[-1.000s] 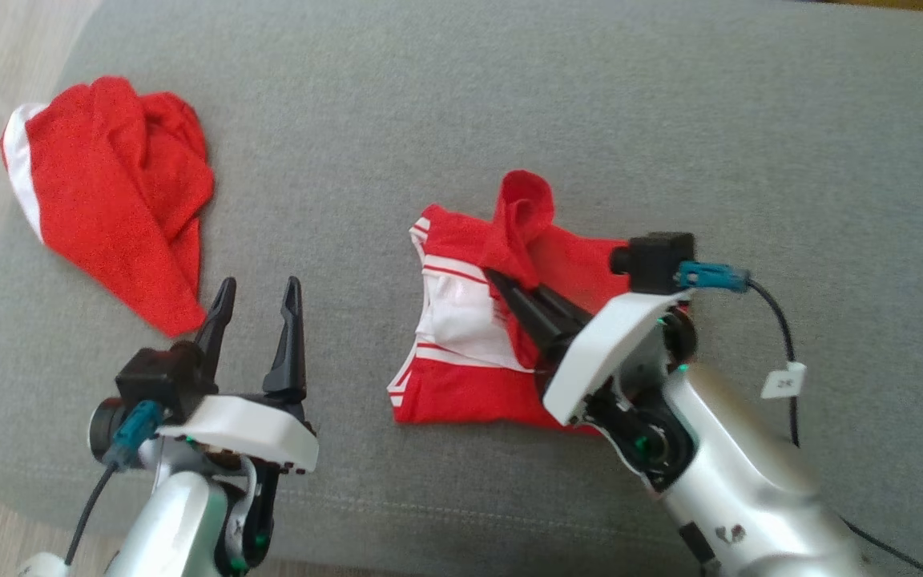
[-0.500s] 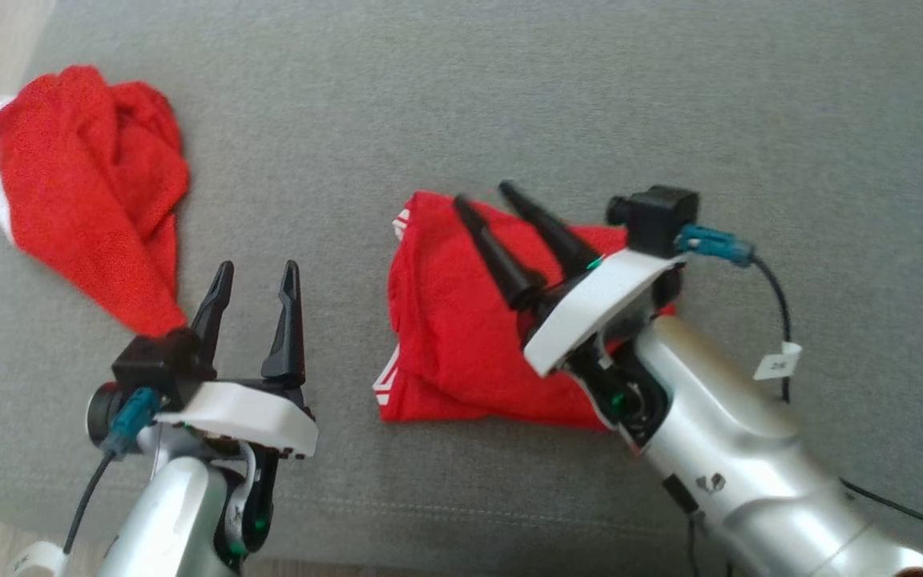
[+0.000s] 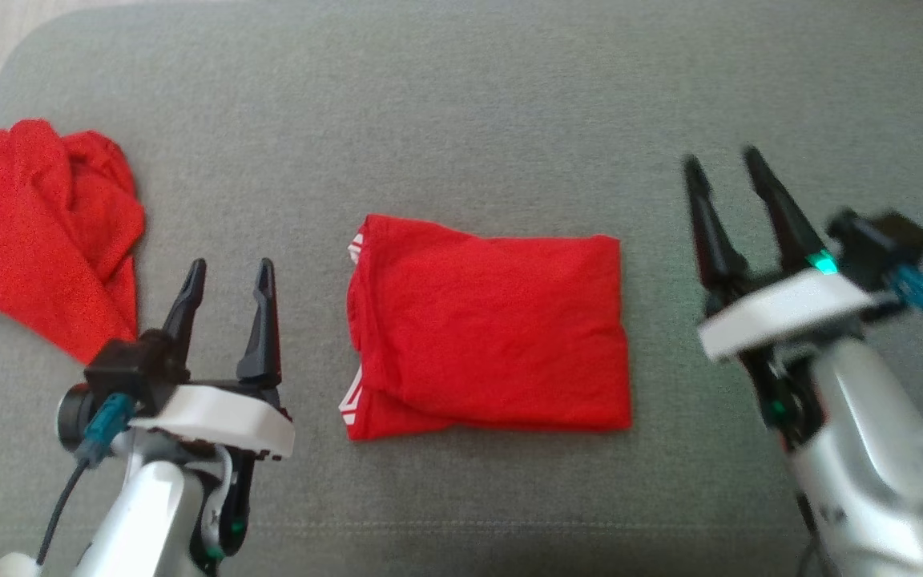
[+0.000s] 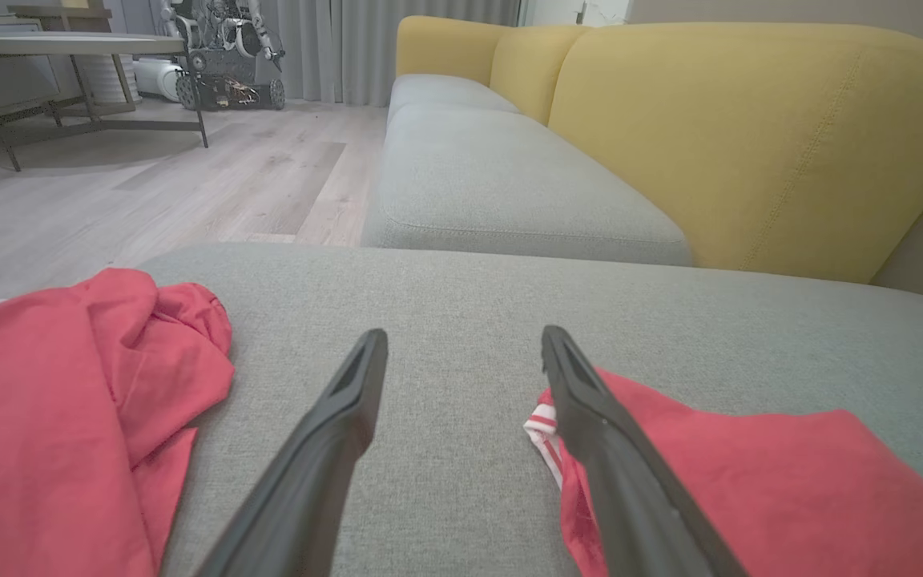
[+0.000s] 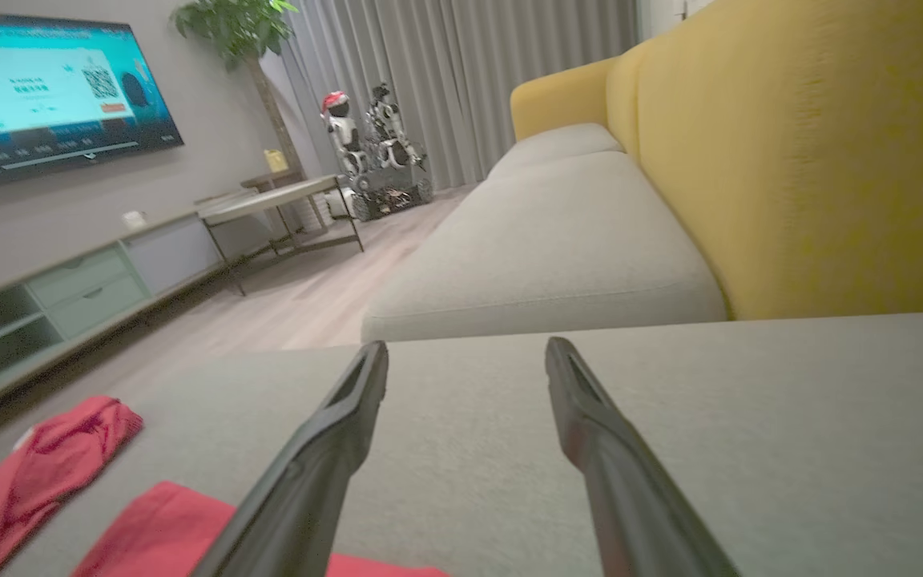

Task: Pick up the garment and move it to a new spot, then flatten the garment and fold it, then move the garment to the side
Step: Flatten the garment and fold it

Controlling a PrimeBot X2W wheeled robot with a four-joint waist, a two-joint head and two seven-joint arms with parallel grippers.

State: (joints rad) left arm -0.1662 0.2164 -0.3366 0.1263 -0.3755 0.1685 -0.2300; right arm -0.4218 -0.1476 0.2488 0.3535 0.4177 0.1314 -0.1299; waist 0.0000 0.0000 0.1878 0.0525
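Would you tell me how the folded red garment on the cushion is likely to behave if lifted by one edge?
The folded red garment is thin cloth lying in flat layers, so it will probably sag and may unfold. It looks light, with little bulk. On the woven grey cushion, pushing it would likely bunch it rather than slide it.

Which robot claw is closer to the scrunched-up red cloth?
Left. The left gripper sits right beside the scrunched-up red cloth; the right gripper is far across, past the folded red garment.
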